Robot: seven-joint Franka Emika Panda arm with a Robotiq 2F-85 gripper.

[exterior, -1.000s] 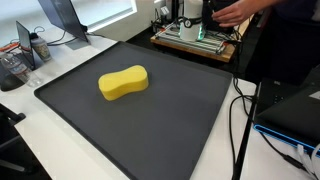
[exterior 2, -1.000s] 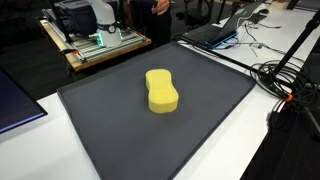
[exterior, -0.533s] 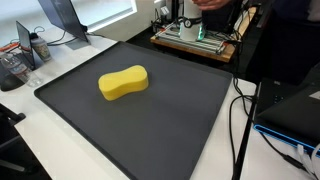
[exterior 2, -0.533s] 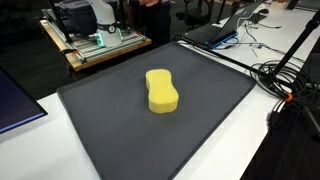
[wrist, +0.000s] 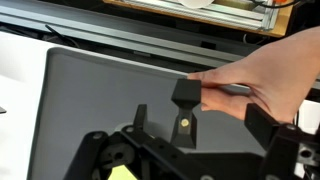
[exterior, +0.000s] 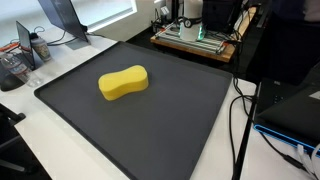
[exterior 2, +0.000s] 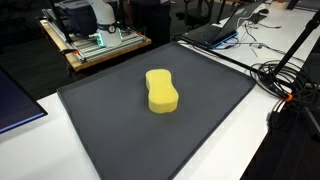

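The sponge looks light and squashy; grip across its narrow waist. The pincer stands wide, empty; a hand touches it.

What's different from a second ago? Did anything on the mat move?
In an exterior view, the person's hand that reached over the wooden cart has pulled back out of the top of the picture. Nothing was picked up or let go. The yellow sponge lies where it was on the dark mat. The wrist view shows a hand touching a black block.
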